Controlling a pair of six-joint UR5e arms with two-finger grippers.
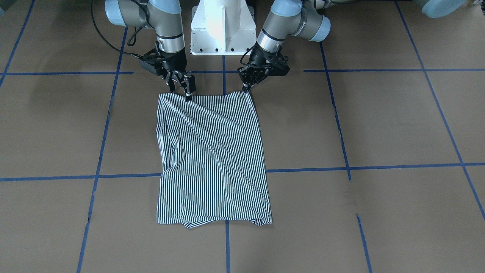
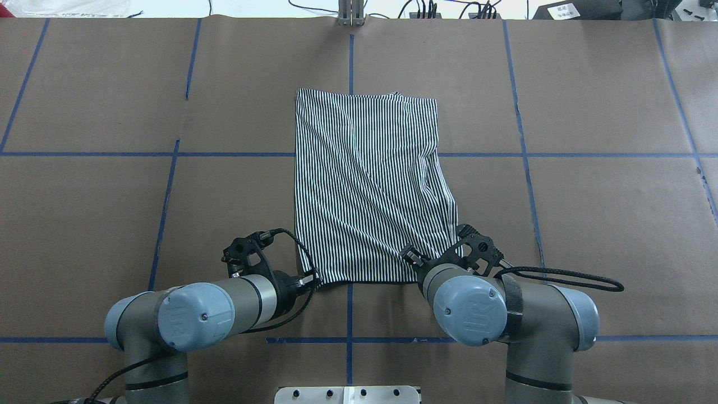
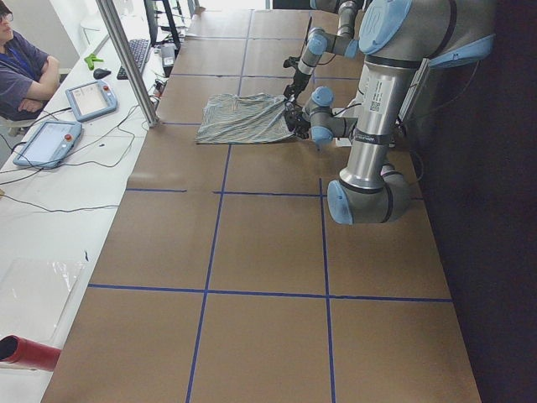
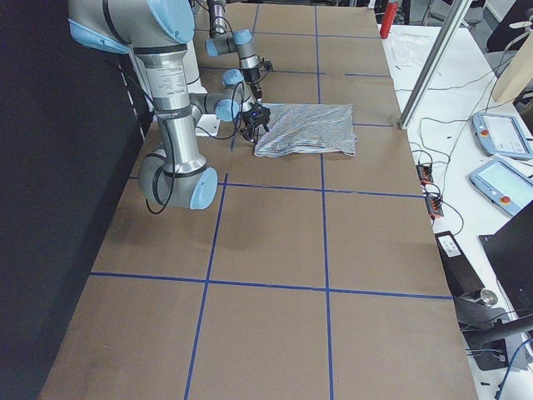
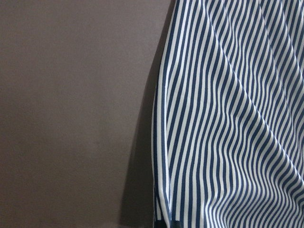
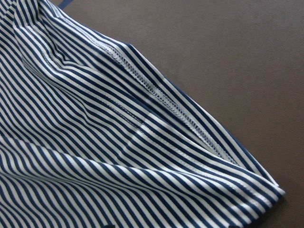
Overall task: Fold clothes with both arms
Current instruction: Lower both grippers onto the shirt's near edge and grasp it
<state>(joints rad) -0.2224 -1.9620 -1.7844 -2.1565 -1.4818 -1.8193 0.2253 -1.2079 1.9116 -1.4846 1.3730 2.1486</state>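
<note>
The striped polo shirt (image 1: 212,159) lies on the table (image 1: 379,121). The left tool (image 1: 246,90) pinches its near corner. The right tool (image 1: 182,93) points down at the adjacent corner, its jaws open.

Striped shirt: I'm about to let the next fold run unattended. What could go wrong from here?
1. The right gripper sits inward of the shirt and its robot-side corner, so that corner may sag and fold unevenly.
2. The left gripper meets only the very tip of its corner; such a thin hold might slip.
3. Diagonal creases cross the shirt and could get pressed in.
</note>
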